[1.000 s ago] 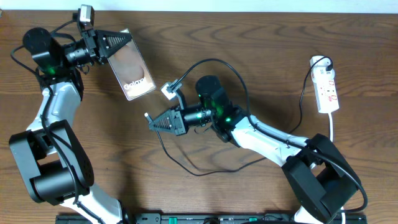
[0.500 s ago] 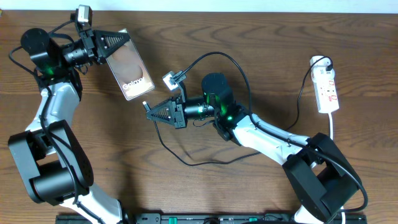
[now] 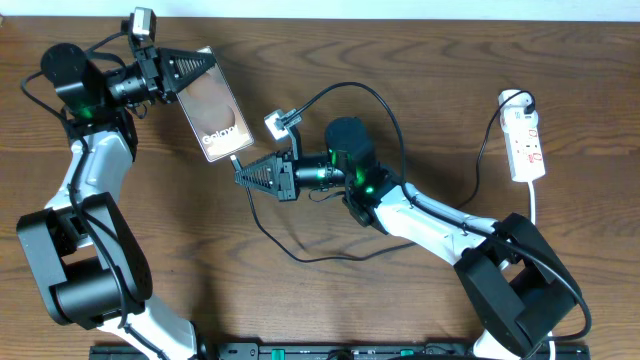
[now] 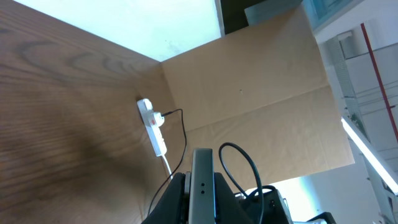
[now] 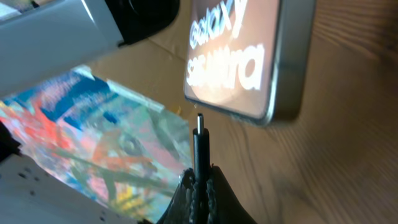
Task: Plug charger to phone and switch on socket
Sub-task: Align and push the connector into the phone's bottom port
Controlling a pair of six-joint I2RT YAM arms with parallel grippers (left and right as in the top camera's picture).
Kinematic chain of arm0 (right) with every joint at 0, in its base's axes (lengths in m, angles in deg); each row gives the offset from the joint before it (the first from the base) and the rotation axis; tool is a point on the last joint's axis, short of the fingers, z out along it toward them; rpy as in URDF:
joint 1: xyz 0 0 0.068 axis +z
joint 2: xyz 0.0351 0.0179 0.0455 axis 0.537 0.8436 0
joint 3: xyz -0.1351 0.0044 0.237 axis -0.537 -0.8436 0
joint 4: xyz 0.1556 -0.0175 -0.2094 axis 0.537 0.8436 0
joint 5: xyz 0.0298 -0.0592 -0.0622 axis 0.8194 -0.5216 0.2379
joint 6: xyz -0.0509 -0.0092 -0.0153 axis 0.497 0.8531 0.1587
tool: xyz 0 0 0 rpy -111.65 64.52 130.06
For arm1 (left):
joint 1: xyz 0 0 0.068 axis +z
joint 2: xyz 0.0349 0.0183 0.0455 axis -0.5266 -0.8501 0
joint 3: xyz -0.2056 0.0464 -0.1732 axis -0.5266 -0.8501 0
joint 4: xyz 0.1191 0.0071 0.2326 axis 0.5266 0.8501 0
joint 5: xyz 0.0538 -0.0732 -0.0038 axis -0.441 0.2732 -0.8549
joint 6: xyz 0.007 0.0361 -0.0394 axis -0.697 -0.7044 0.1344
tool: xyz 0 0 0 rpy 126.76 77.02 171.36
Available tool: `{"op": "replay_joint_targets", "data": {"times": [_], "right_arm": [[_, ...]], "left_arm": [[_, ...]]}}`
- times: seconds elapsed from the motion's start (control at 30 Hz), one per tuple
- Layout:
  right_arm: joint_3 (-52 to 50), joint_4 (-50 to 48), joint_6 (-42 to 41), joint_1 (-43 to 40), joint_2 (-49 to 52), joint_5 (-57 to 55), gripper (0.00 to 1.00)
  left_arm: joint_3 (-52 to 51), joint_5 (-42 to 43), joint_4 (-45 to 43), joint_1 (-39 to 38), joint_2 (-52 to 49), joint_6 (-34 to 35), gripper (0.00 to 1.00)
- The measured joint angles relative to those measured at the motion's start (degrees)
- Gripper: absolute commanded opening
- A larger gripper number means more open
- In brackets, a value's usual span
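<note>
My left gripper [image 3: 190, 66] is shut on the top end of the phone [image 3: 214, 118], which it holds tilted above the table at the upper left. In the left wrist view the phone's edge [image 4: 201, 186] stands between the jaws. My right gripper [image 3: 243, 175] is shut on the charger's black plug [image 5: 199, 146]. In the right wrist view the plug tip sits just below the phone's bottom edge [image 5: 283, 87], not touching it. The charger cable [image 3: 330, 255] loops across the table to the white socket [image 3: 525, 140] at the far right.
The socket also shows in the left wrist view [image 4: 153, 127], with a cable plugged into it. A brown cardboard wall [image 4: 261, 81] stands beyond the table. A colourful sheet [image 5: 106, 143] lies behind the plug in the right wrist view.
My right gripper has moved up and forward with the plug, closer to the phone's bottom end. The left gripper has shifted the phone slightly to the right.
</note>
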Motion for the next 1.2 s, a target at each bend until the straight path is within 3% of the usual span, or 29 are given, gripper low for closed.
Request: {"op": "replay_joint_targets", "data": {"times": [0.4, 1.2], "right_arm": [[0.00, -0.35, -3.89, 0.00, 0.00, 0.48, 0.01], [0.00, -2.78, -0.76, -0.76, 0.90, 3.10, 0.01]], "left_arm": [[0.00, -0.07, 0.00, 0.00, 0.00, 0.02, 0.07], [0.00, -1.36, 0.00, 0.17, 0.00, 0.00, 0.08]]}}
